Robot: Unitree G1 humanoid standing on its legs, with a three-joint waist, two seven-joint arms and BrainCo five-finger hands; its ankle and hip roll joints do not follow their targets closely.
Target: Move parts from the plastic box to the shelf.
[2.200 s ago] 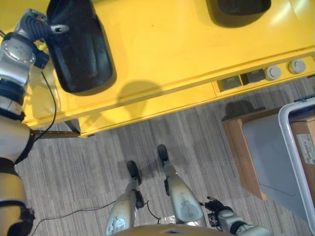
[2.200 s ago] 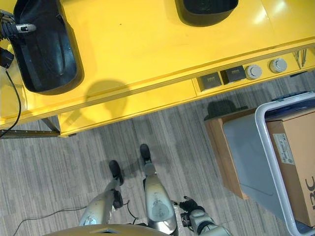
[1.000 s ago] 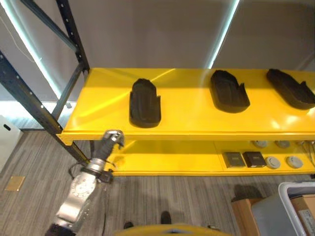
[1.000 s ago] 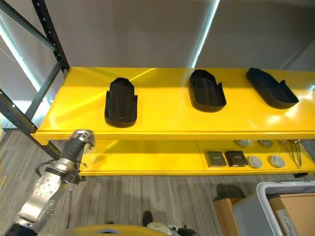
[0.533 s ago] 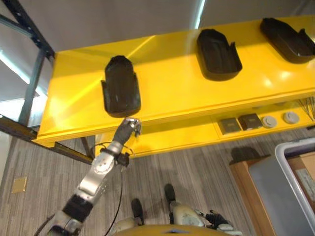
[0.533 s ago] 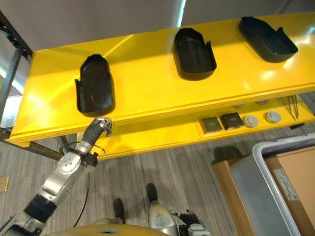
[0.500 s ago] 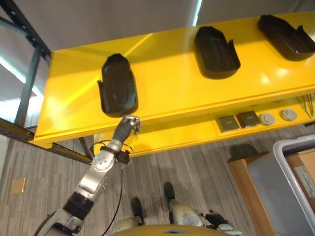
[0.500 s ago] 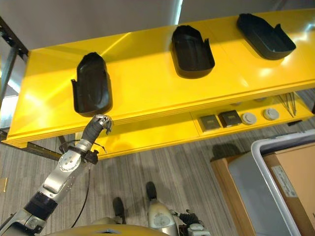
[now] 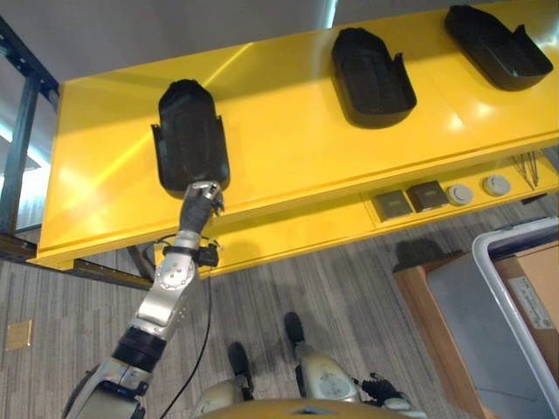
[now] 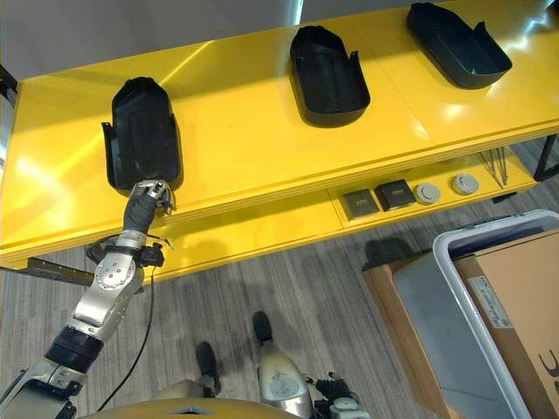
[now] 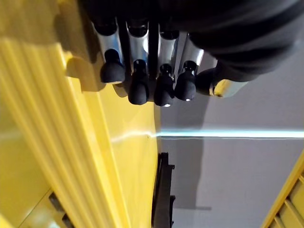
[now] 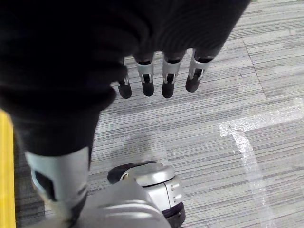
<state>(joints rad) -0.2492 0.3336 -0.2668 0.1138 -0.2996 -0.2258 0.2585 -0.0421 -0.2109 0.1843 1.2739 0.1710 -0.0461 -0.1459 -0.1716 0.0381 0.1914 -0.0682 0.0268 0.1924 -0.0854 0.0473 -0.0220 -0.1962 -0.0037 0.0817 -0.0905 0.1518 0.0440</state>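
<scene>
Three black parts lay on the top board of the yellow shelf (image 9: 288, 131), set in a row with bare yellow between them, probably so that each one could be put down without touching the next. The left part (image 9: 189, 138) stood near the front edge, the middle part (image 9: 371, 66) and the right part (image 9: 496, 45) further along the board.

The left hand (image 9: 201, 199) was raised to the near end of the left part, at the front edge of the shelf. In the left wrist view its fingers (image 11: 139, 88) were bent side by side and held nothing; they seemed to be just beside the part, perhaps to push it deeper, but I could not tell if they touched it. The right hand (image 12: 161, 80) hung low over the floor with relaxed, straight fingers, empty.

The plastic box (image 10: 472, 314) stood on a brown stand at the right, with a cardboard box (image 10: 524, 305) inside; no parts could be seen in it. Small items (image 10: 406, 194) lay on the lower board. Behind the left part was free room for sliding.
</scene>
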